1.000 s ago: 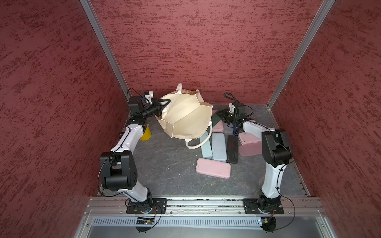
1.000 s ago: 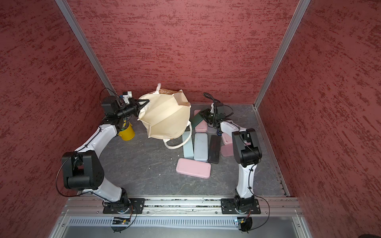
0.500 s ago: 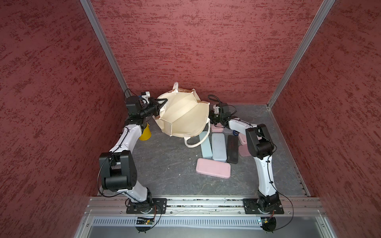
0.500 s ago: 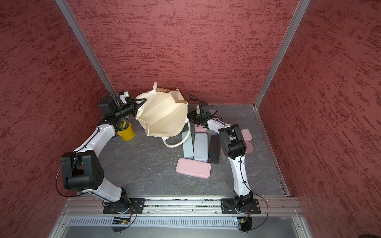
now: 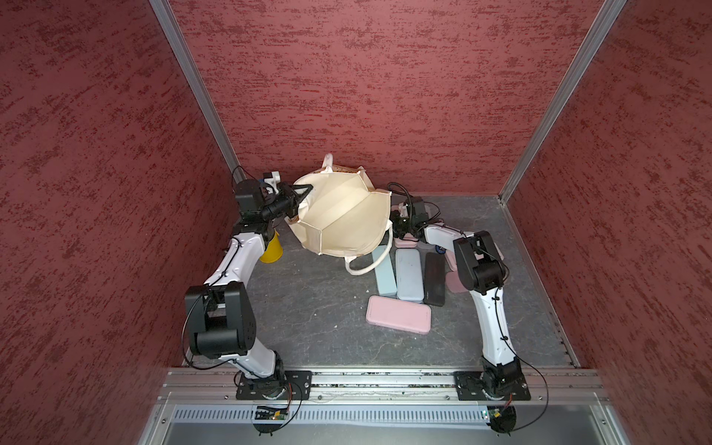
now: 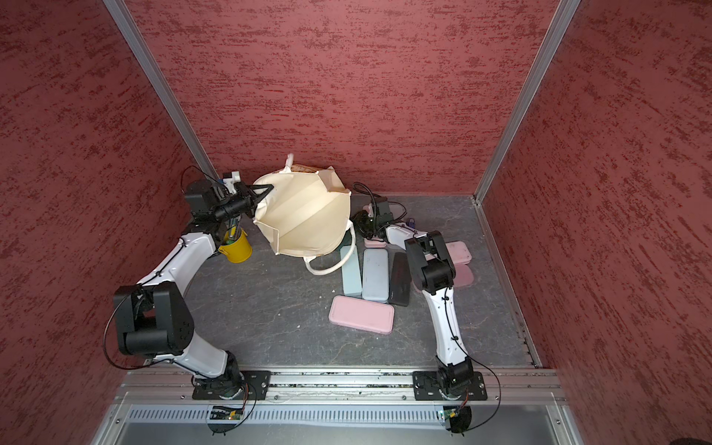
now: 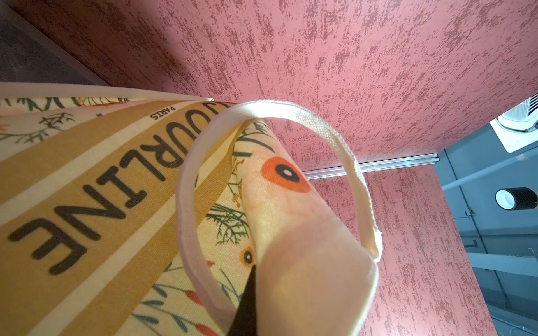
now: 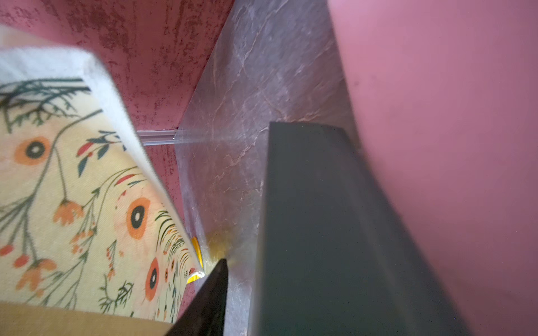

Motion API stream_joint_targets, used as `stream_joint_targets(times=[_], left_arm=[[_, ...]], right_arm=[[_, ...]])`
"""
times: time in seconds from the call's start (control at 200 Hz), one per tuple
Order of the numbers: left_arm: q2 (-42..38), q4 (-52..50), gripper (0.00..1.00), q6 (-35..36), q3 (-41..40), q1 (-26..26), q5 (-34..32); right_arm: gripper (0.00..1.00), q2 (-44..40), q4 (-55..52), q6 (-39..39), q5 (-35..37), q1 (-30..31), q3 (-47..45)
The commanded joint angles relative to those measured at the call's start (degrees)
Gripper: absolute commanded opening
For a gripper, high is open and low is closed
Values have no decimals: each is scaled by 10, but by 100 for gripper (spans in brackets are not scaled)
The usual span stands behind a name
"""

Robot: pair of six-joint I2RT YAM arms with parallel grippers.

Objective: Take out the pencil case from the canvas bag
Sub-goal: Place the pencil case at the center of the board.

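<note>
canvas bag (image 5: 343,219): held up near the back wall. Its plain cream inside faces both top views. I cannot tell if the lower edge rests on the table (image 5: 308,308). The mouth is open and visible from above.
left gripper (image 5: 304,190): clamped on a fold of cloth at the bag's upper corner, taking its weight. The printed front and a cloth handle (image 7: 334,139) fill much of the left wrist view.
right gripper (image 5: 400,227): low at the bag's opposite edge, just above a small pink case (image 5: 404,242). Only one dark fingertip (image 8: 209,291) shows in its wrist view, so whether the jaws are apart or together, I cannot tell.
dark slab (image 8: 320,232): just beside that fingertip. Possibly a case, unsure.
pencil case: none visible inside the bag. Anything in there would have to be hidden in a fold.
lying on table: teal case (image 5: 385,275), blue-grey case (image 5: 409,274) and black case (image 5: 434,279) side by side, with a large pink case (image 5: 398,319) in front of them.
handling, bag: soft and limp, likely to fold shut unless held up.
handling, case: judged rigid, light and smooth-shelled, so it may slip. Best taken across the narrow width near the middle, not at the ends.
</note>
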Motion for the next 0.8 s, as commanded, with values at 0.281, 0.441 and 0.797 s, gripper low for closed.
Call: stream_joint_targets(times=[0.281, 0.441, 0.797], left_arm=[[-16, 30, 0, -5, 0, 4, 3], [-20, 3, 0, 15, 9, 4, -2], [-18, -28, 0, -1, 22, -6, -22]], right_arm=[[57, -64, 24, 14, 41, 3, -45], [56, -104, 38, 13, 60, 2, -82], [61, -221, 74, -2, 74, 5, -168]])
